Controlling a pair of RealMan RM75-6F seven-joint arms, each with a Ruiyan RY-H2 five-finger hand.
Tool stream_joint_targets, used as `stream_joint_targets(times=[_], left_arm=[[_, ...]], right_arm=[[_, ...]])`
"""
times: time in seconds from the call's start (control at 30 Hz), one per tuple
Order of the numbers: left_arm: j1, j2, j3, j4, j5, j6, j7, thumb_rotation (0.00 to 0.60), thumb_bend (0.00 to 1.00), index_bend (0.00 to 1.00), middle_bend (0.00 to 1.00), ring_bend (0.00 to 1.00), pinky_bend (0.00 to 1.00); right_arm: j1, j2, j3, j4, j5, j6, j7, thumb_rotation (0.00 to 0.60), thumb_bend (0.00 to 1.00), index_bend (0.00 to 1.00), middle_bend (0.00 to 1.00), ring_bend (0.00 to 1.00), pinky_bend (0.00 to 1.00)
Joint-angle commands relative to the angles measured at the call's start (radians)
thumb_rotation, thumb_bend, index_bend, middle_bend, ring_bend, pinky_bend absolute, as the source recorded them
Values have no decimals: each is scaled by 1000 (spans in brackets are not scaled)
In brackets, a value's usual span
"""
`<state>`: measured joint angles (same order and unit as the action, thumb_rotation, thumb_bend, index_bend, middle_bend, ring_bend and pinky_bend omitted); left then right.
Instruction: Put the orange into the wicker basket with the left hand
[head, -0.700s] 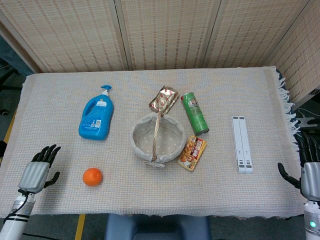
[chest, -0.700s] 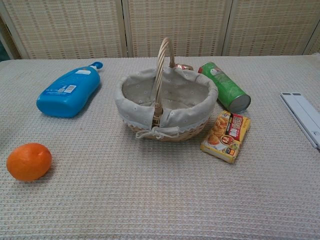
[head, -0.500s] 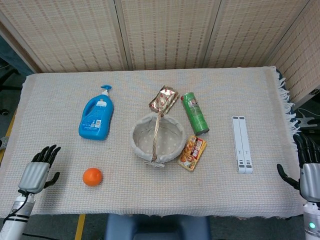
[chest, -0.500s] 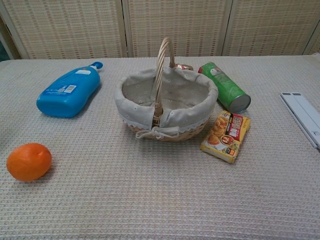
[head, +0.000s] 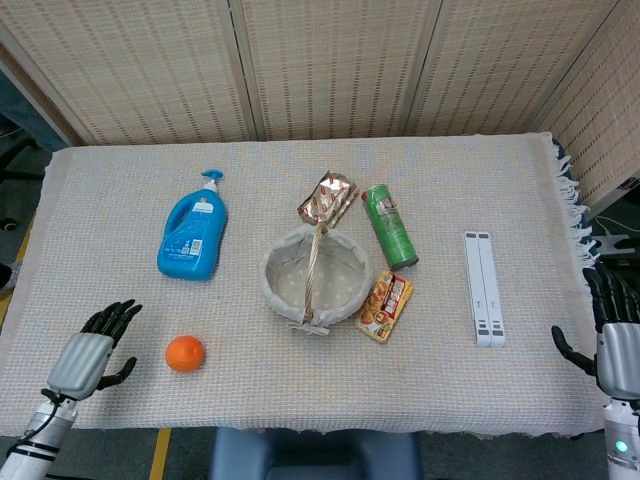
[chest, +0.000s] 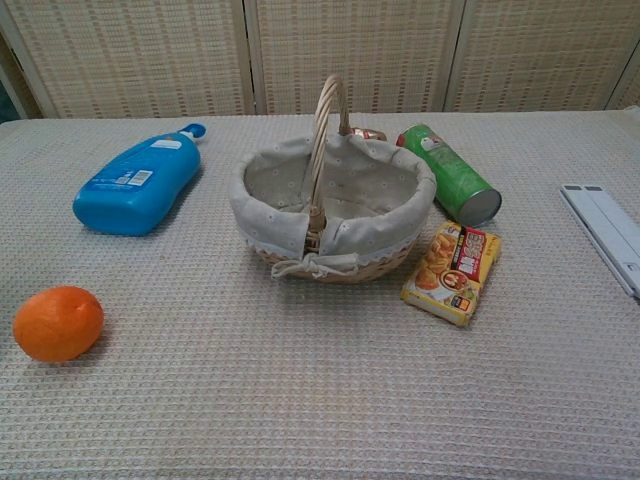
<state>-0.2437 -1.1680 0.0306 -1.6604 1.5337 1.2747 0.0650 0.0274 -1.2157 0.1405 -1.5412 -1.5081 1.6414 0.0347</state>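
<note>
Closing in: left hand (head: 92, 356) has shifted toward the orange (head: 185, 353), fingers spread, holding nothing.
Orange: resting on cloth, well left of wicker basket (head: 283, 293).
Implication: grasp not yet made.

Both views are evenly and brightly lit by diffuse overhead light. Shadows are soft and short: a faint one lies under the orange (chest: 58, 322) and another beneath the wicker basket (chest: 333, 215) in the chest view. A weak highlight marks the blue bottle (head: 190, 233). Focus is sharp throughout; the tabletop (head: 120, 180) edges bow slightly near the frame borders in the head view.
</note>
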Motion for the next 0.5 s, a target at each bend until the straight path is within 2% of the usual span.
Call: stream_joint_targets(times=[0.03,0.23,0.33,0.5], left_arm=[[-18,7,21,-54,32,-30,29,600,374,0,0,0,124],[-28,-17,37,-82,44,-60,54,600,371,0,0,0,118],[-56,-83,48,-97,14,-146,97,600,370,0,0,0,116],[-71,-139,50,-99,-33,-199,140,600,370,0,0,0,113]], right_arm=[[3,6,-7,1,-9,-9,8,600,196,13,0,0,121],[7,12,-7,3,-10,-16,23,600,197,23,0,0,121],[9,18,-3,3,-3,-21,36,600,196,25,0,0,121],[5,20,-6,5,-9,-13,44,600,197,29,0,0,121]])
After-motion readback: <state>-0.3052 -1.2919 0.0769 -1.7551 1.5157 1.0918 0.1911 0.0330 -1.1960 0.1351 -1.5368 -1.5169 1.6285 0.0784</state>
